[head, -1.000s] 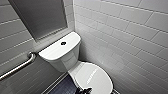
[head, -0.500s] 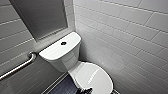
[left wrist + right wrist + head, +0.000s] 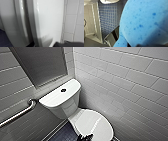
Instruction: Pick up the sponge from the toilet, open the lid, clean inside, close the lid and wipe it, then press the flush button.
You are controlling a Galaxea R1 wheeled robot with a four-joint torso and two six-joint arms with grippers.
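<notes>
One toilet (image 3: 60, 107), one lid (image 3: 93, 124), one flush button (image 3: 63, 90); one sponge (image 3: 144, 22); one grab bar (image 3: 17, 114)

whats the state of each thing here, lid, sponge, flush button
lid: closed, lying flat
sponge: off the toilet, held in the air over the tiled floor
flush button: on the tank top, nothing touching it

Small black forked hand (image 3: 84, 137); glossy black angular plate (image 3: 113, 35) with a round fitting (image 3: 105, 42); dark grey rounded casing (image 3: 65, 44).
</notes>
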